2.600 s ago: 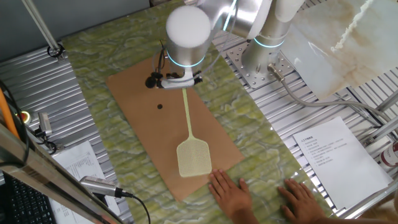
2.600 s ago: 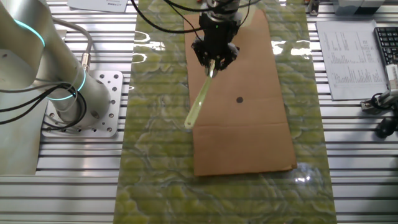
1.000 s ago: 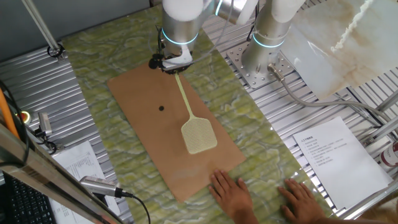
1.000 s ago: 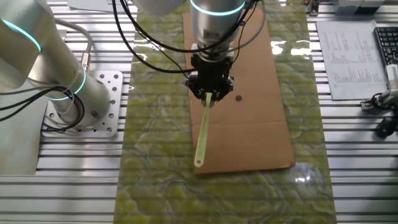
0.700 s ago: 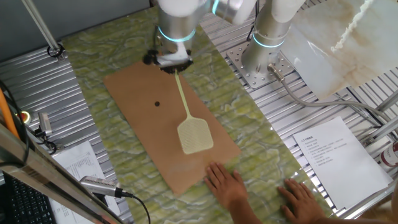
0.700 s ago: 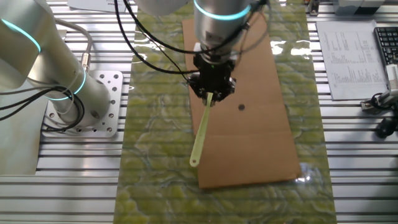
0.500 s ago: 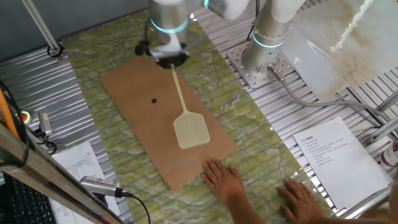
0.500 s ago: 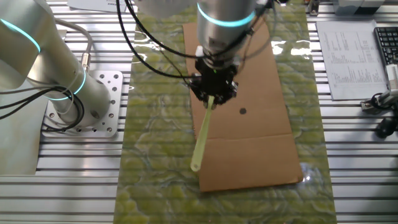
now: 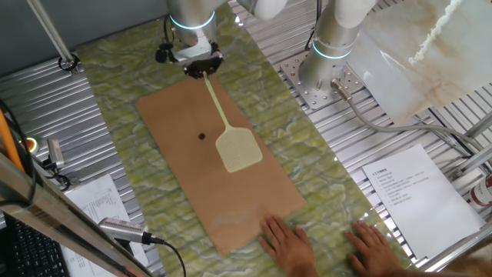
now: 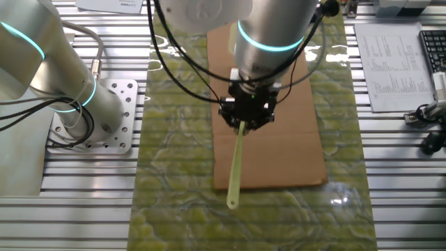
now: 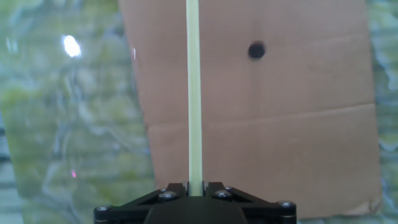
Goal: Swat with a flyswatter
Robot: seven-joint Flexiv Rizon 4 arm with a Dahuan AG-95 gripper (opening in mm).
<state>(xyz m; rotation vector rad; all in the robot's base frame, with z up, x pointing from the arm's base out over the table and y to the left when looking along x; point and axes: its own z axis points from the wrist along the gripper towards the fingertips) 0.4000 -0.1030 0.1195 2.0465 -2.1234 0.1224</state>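
Clamping the handle of the swatter (image 9: 224,125) in the gripper (image 9: 197,68), both fingers pressed against the thin shaft in the hand view. Holding it out over the cardboard (image 9: 177,131), mesh head slanting down just beside the black dot (image 9: 201,136); whether touching the sheet, not clear. Sliding the sheet by its near end, one hand; resting on the mat, the other. Risking a miss, judging by the head sitting to one side of the dot. Risking the thin shaft twisting or slipping in so narrow a grip on a hard strike. Risking the loose cardboard sliding on the green mat (image 9: 123,54) and carrying the dot away.
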